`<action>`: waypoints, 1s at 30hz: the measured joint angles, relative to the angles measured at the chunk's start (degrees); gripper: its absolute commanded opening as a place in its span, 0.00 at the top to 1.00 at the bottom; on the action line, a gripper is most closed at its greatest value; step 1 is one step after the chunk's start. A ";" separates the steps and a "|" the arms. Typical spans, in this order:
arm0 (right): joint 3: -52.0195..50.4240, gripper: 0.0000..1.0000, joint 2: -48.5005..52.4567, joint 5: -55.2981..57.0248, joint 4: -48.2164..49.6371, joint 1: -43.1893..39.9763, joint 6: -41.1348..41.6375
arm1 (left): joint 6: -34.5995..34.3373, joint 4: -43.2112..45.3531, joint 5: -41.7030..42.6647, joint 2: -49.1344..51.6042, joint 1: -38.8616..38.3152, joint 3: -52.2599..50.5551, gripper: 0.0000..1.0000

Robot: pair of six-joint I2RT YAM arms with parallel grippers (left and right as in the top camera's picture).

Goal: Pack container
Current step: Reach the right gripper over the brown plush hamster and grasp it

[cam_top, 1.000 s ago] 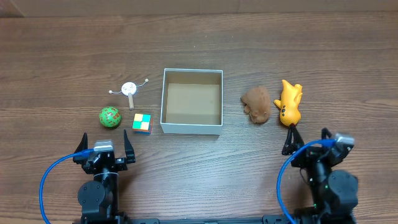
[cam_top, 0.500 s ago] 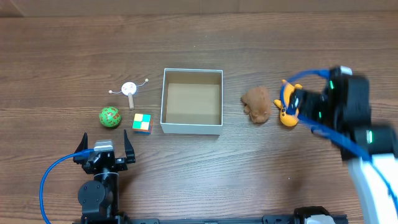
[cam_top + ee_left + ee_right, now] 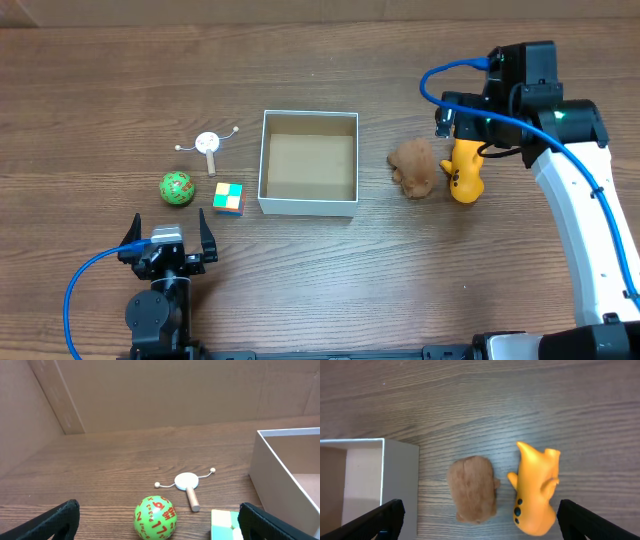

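A small square container with thin white walls and a brown cardboard floor [image 3: 308, 165] sits at the middle of a dark wood-grain table [image 3: 100, 80], with nothing inside it. To its right, the right gripper [image 3: 462, 133] hangs over the toys with its jaws spread wide and nothing between them. Below it lie a yellow plastic animal figure [image 3: 465, 175] and, just beside that on the container's side, a brown plush lump [image 3: 413, 167]; the wrist camera shows a narrow strip of table between the two. The plush lies near the container's right wall but apart from it. On the container's left are a green ball printed with red numbers [image 3: 177, 188], a small cube of coloured squares [image 3: 228, 197] close to the box's near left corner, and a white disc on a short wooden handle [image 3: 208, 143]. The left gripper [image 3: 168, 238] rests at the table's near edge, jaws wide apart and empty, pointing toward the ball and cube.
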 measured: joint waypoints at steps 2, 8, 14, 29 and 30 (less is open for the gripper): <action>0.04 0.02 0.35 -0.31 0.24 0.59 -1.25 | 0.00 -0.02 0.00 0.00 0.00 0.00 0.00; 0.11 0.04 5.29 0.24 -0.33 4.22 -2.64 | 0.00 0.00 0.00 0.00 0.00 0.00 0.00; 0.11 0.00 13.44 3.69 -1.79 8.90 -2.84 | 0.00 -0.02 0.00 0.00 0.00 0.00 0.00; 0.04 0.01 19.47 7.89 -2.32 9.60 -0.31 | 0.00 -0.02 0.00 0.00 0.00 0.00 0.00; -0.15 0.01 19.58 7.89 -2.21 9.60 -0.28 | 0.00 -0.02 0.00 0.00 0.00 0.00 0.00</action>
